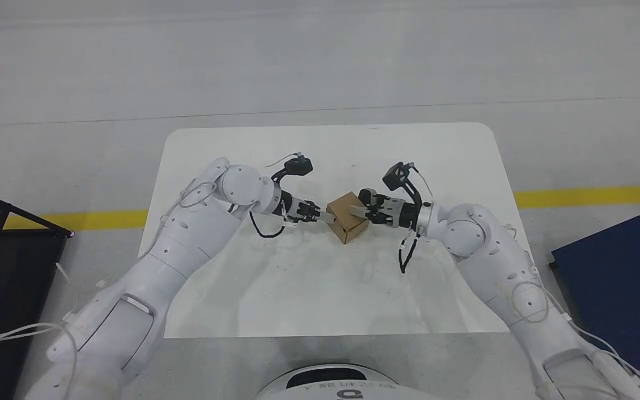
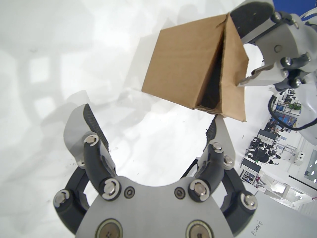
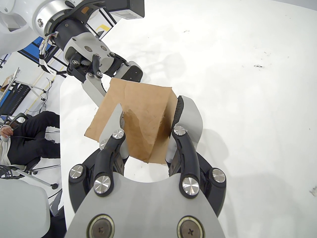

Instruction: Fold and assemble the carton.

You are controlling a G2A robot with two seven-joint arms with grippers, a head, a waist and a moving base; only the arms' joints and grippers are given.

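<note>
At carton's right side, right end effector [image 3: 151, 117] sits in plain view.

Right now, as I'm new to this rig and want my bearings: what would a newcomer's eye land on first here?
The brown carton, partly folded with one seam gaping, is at the middle of the white table, between the two arms. The right gripper clamps one side of it. The left gripper stands open at the opposite side, one fingertip at the carton's corner.
</note>
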